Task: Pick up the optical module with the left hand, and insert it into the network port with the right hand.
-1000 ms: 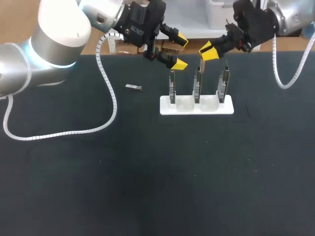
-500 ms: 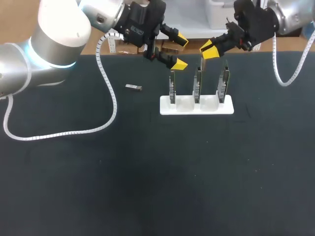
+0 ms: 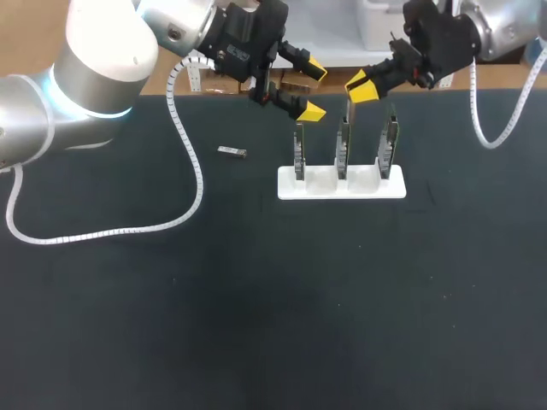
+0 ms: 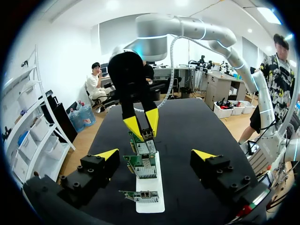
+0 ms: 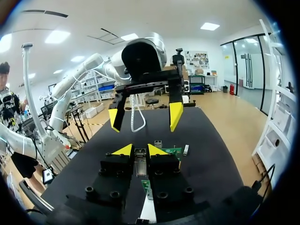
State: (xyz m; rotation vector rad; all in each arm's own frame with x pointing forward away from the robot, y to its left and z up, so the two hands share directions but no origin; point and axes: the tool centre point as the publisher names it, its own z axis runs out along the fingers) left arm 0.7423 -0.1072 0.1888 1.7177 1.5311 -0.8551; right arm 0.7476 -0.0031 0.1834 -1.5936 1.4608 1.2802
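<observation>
Where the right arm comes in over the far edge of the counter [image 3: 256,299], the right pincer [image 3: 363,88] hangs above the white holder [image 3: 342,186], its yellow tips drawn close together. In the right wrist view a small silver body sits clamped between both fingers. At this range it can only be reported as what appears to be the optical module [image 5: 140,168]. This pincer is therefore clenched on it.

The holder carries three green circuit boards [image 3: 342,145], standing upright in a row, each in its own slot. Silver port cages [image 4: 146,171] show on their faces in the left wrist view. The right pincer's tips sit above this row, near the middle board, and are not in contact with the holder.

The left pincer [image 3: 309,90] is raised near the left end of the holder, fingers spread wide, released and grasping nothing. In its own wrist view the row of boards lies ahead of it, between the spread fingers and untouched by them.

A loose module [image 3: 232,152], small and silver, lies flat on the counter to the left of the holder, well apart from both pincers.
</observation>
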